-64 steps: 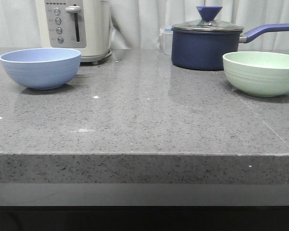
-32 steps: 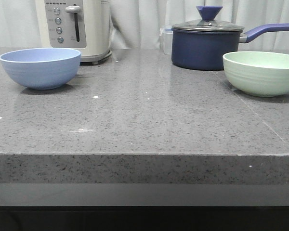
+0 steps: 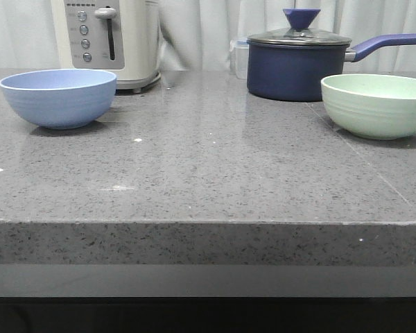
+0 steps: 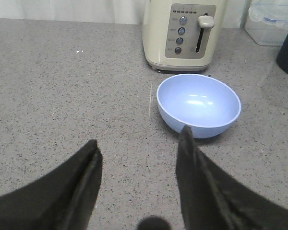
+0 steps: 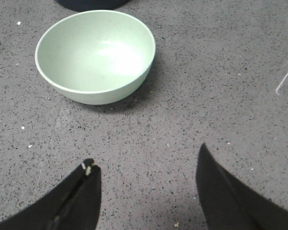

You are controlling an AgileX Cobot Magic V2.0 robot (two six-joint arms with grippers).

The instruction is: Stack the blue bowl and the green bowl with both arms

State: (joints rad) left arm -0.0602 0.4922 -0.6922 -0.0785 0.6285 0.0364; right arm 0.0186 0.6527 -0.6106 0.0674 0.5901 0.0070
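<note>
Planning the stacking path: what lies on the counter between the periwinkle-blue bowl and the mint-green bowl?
Nothing: the front view shows only bare speckled grey stone counter between the matte periwinkle-blue bowl and the ridged mint-green bowl.

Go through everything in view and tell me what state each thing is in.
blue bowl: upright, empty, unstacked
green bowl: upright, empty, unstacked
left claw: open, holding nothing
right claw: open, holding nothing
saucepan: lid on
toaster: lever up
</note>
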